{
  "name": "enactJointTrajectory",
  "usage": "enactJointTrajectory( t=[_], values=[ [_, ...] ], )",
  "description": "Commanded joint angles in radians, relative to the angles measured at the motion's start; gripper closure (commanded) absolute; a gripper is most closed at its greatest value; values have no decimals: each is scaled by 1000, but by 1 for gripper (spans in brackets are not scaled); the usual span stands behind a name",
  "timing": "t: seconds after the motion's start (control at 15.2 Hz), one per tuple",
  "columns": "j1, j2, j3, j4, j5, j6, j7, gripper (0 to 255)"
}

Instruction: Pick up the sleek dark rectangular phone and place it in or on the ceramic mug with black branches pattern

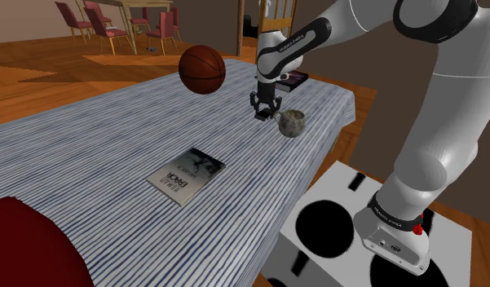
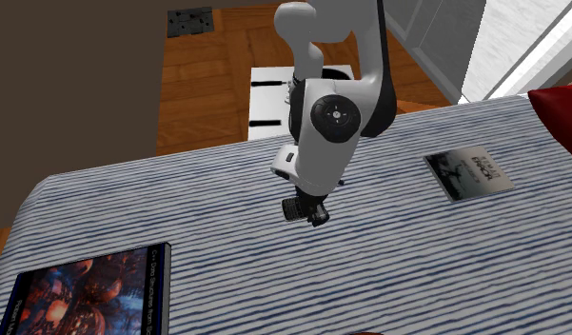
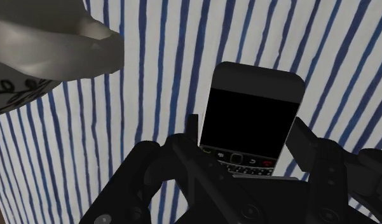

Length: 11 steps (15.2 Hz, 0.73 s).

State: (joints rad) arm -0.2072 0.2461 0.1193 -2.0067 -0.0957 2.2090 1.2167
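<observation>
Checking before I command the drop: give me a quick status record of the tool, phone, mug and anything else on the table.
tool: shut on the phone, above the striped cloth
phone: dark, keypad end clasped, screen end sticking out
mug: on the cloth, just to the shoulder view's right of the tool
phone in mug: not yet
other items: basketball, booklet, colourful book

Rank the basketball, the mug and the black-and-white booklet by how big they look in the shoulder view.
1. black-and-white booklet: largest, though it lies nearest the camera, so its lead over the ball is unsure
2. basketball
3. mug: plainly the smallest
</observation>
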Motion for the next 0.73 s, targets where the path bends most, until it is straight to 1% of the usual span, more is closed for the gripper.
enactJointTrajectory(
  t=[0.0, 0.46, 0.66],
  values=[
    [0, 1, 0, -1, 0, 0, 0, 255],
    [0, 1, 0, -1, 0, 0, 0, 255],
    [-1, -20, 1, 13, 5, -35, -5, 255]
  ],
)
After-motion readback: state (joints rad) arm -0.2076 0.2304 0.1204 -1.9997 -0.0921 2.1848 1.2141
